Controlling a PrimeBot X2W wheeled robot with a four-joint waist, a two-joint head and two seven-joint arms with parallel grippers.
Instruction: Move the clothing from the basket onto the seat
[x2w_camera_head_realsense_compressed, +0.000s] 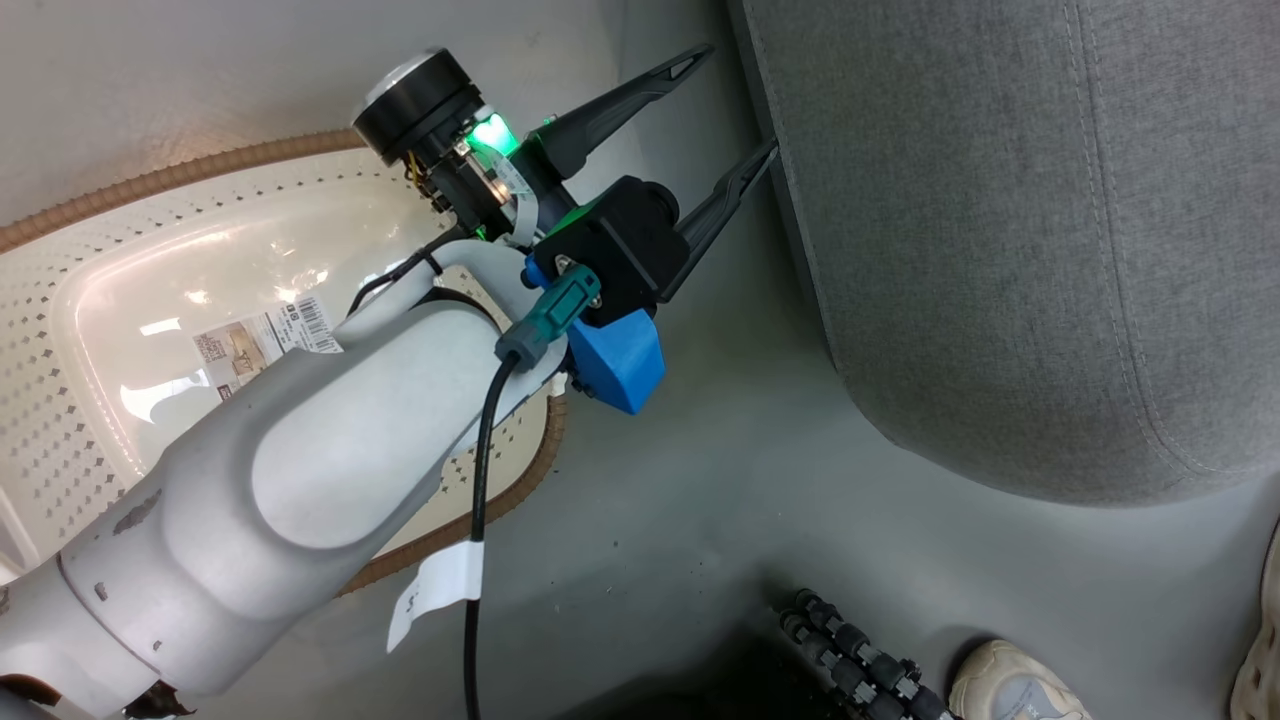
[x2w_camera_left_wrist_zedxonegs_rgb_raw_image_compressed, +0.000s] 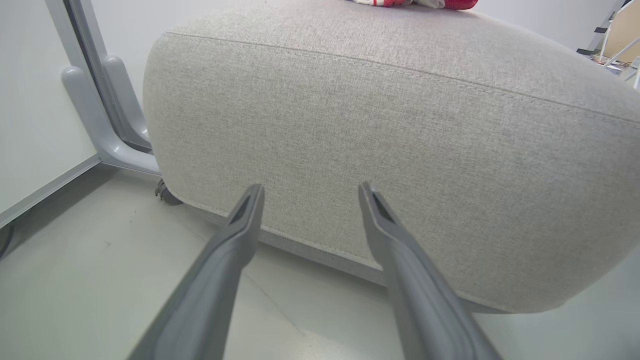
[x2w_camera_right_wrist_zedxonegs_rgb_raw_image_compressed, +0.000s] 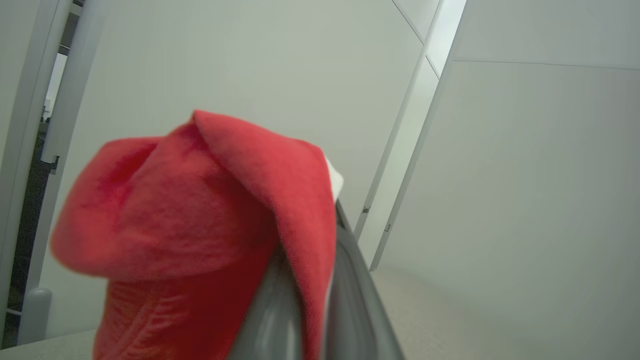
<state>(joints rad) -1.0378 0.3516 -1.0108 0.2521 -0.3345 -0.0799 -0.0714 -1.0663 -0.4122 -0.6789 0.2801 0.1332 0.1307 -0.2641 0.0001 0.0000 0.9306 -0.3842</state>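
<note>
My left gripper (x2w_camera_head_realsense_compressed: 742, 100) hangs open over the floor between the basket (x2w_camera_head_realsense_compressed: 120, 250) and the seat (x2w_camera_head_realsense_compressed: 1000, 250), its fingers pointing at the seat's side. The white basket with a brown rim shows a bare bottom and a label. In the left wrist view the left gripper (x2w_camera_left_wrist_zedxonegs_rgb_raw_image_compressed: 310, 192) is open, close to the grey seat (x2w_camera_left_wrist_zedxonegs_rgb_raw_image_compressed: 400, 140), and a bit of red and white clothing (x2w_camera_left_wrist_zedxonegs_rgb_raw_image_compressed: 415, 3) lies on the seat's top. In the right wrist view my right gripper (x2w_camera_right_wrist_zedxonegs_rgb_raw_image_compressed: 320, 235) is shut on a piece of red clothing (x2w_camera_right_wrist_zedxonegs_rgb_raw_image_compressed: 200, 215) that drapes over its fingers.
A grey frame leg (x2w_camera_left_wrist_zedxonegs_rgb_raw_image_compressed: 105, 110) stands by the seat's corner against a white wall. A person's shoe (x2w_camera_head_realsense_compressed: 1010, 685) and a black ribbed hose (x2w_camera_head_realsense_compressed: 860, 660) lie on the grey floor at the bottom right of the head view. White wall panels (x2w_camera_right_wrist_zedxonegs_rgb_raw_image_compressed: 525, 175) stand behind the right gripper.
</note>
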